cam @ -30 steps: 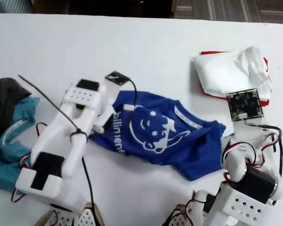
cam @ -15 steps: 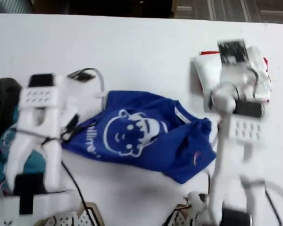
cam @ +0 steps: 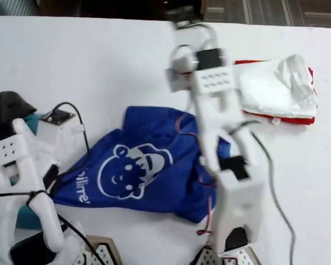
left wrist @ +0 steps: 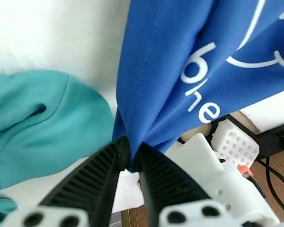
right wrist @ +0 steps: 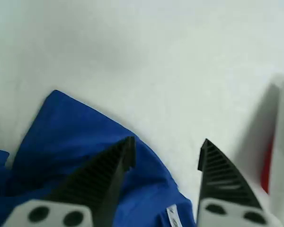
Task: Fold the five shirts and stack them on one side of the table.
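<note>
Jersey cloth of the blue shirt (cam: 149,171) lies in a loose, lopsided heap at the middle of the table (cam: 99,55), toward its near edge. A white cartoon face and white lettering are printed on its upturned side. Its left corner is drawn into a tight tuck with stitched hems running down into it, and the left hand (left wrist: 131,161) is clamped on that tuck, its ribbed black fingers (left wrist: 104,175) pressed together on the fabric. The right hand (right wrist: 168,142) hangs over the shirt's far border, where smooth blue cloth meets bare white tabletop; its two wedge-shaped, ridged fingers stand wide apart and grip nothing. Just beside the pinched corner, at the table's left edge, a teal shirt (left wrist: 38,113) lies in soft rounded folds, with a dark shirt (cam: 5,107) bunched next to it. Toward the far right corner a white shirt (cam: 270,88) sits folded into a puffy rectangle on top of a red shirt (cam: 289,118), whose thin rim shows along its edges.
</note>
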Tool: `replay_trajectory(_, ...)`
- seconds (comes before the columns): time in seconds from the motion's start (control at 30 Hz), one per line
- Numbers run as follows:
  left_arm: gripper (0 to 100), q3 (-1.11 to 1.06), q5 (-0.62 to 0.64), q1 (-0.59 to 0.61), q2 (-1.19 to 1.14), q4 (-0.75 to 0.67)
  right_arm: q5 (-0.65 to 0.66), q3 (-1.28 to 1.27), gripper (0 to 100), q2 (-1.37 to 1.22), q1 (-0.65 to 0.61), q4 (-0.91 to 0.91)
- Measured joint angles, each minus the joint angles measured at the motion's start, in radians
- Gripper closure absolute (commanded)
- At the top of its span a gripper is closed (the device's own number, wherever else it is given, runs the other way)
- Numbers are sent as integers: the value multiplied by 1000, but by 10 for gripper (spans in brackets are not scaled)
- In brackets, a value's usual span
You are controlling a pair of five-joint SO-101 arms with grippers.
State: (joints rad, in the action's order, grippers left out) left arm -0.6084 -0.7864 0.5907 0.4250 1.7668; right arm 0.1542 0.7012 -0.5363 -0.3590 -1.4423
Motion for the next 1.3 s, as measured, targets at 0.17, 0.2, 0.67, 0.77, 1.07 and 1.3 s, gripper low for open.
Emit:
replay_trajectory(0.17,973,-6,0,8,0,0,0,198,729,-267,-87,0)
replay_trajectory(0.2,973,-6,0,9,0,0,8,230,708,-310,-101,0)
replay_trajectory(0.67,973,-6,0,9,6,0,127,534,655,-559,-222,-178)
replay_trajectory(0.77,973,-6,0,9,6,0,127,535,655,-598,-221,-178)
replay_trajectory(1.07,973,-6,0,9,6,0,127,559,848,-674,-222,-176)
replay_trajectory(1.3,973,-6,0,9,6,0,127,582,977,-680,-198,-170)
